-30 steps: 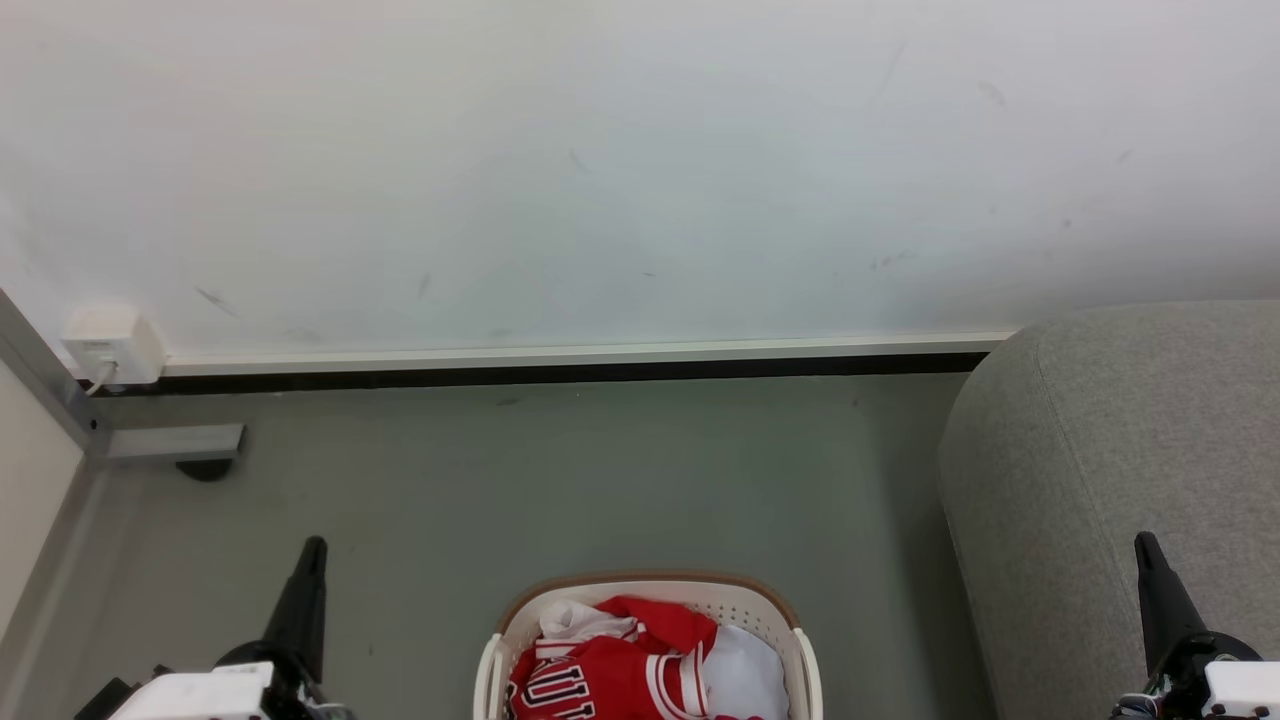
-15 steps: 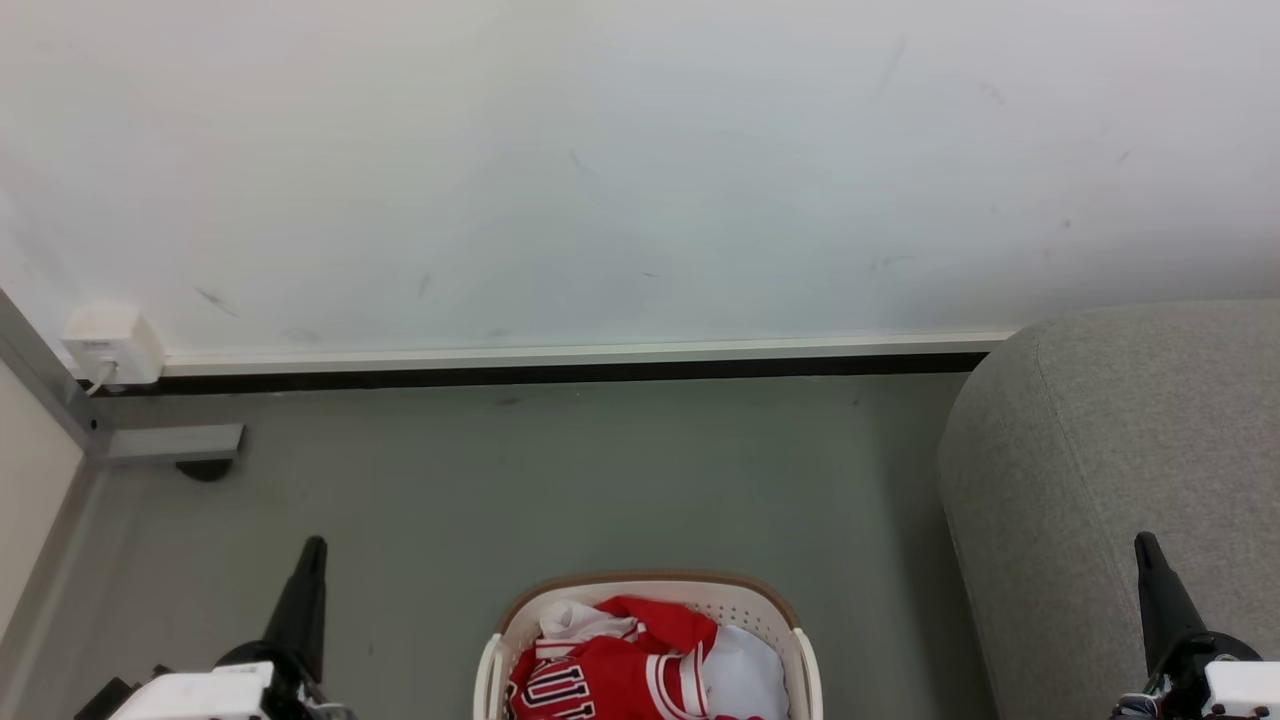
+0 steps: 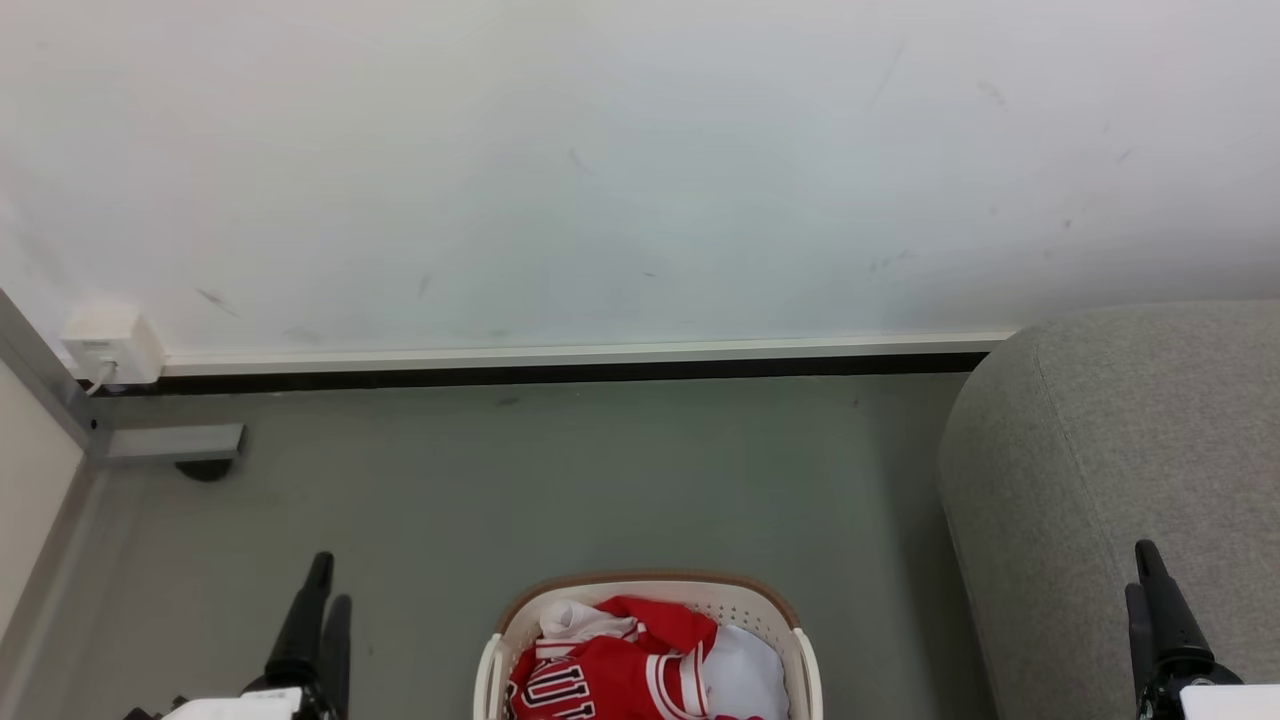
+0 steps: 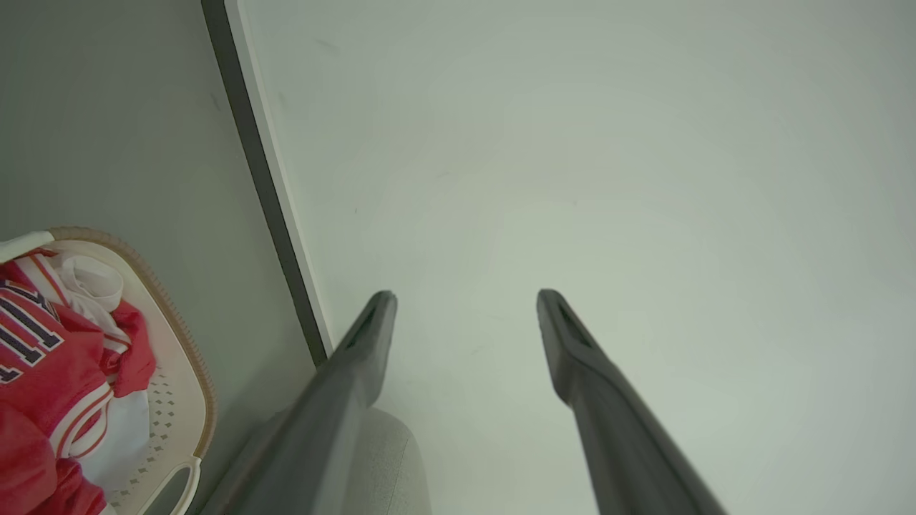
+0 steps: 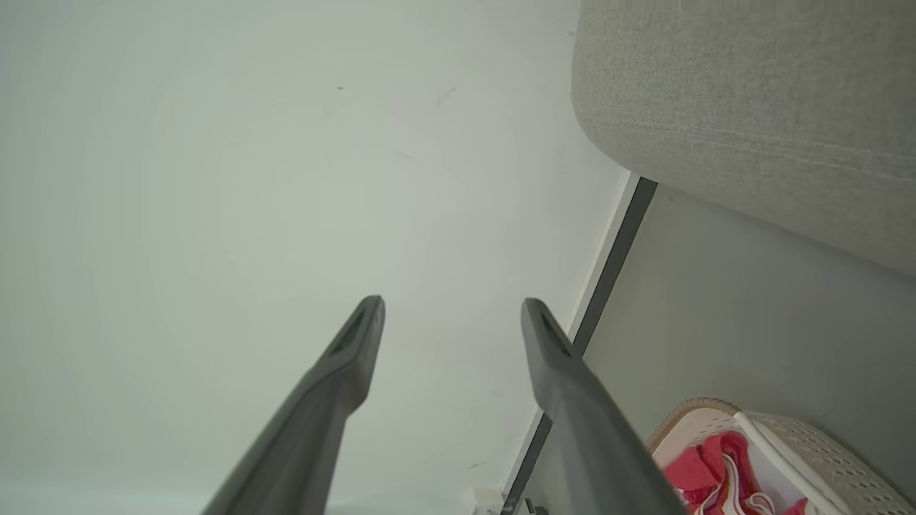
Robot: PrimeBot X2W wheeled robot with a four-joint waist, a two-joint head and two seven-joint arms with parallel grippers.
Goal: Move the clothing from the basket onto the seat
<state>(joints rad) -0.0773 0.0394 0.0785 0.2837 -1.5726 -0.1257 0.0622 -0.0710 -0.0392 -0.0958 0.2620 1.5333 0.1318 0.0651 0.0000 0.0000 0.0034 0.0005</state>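
Wrist views are showing what the head view is hiding: from the head each gripper's fingers are nearly overlapping, while along the fingers the gap is plain.

The left gripper [image 3: 332, 578] is showing at the lower left over the floor [image 3: 560, 470], fingers pointing toward the wall [image 3: 640, 150]. In its own view the left gripper [image 4: 465, 296] is holding its jaws spread around nothing, aiming at the wall.

The basket [image 3: 650, 581] is sitting on the floor at the bottom middle, between the grippers and apart from both. Its rounded far end is pointing at the wall and its length is running off the bottom edge. The clothing [image 3: 610, 675] is lying heaped inside it, the lettered jersey to the left and a white cloth [image 3: 745, 660] to the right. The right wrist view is catching the basket [image 5: 809, 436] in its lower right corner.

The seat [image 3: 1110, 440] is standing at the right, with bare floor separating it from the basket. The right gripper [image 3: 1139, 567] is showing in front of it, fingers up. In its own view the right gripper [image 5: 452, 303] is keeping its jaws parted and empty, facing the wall.
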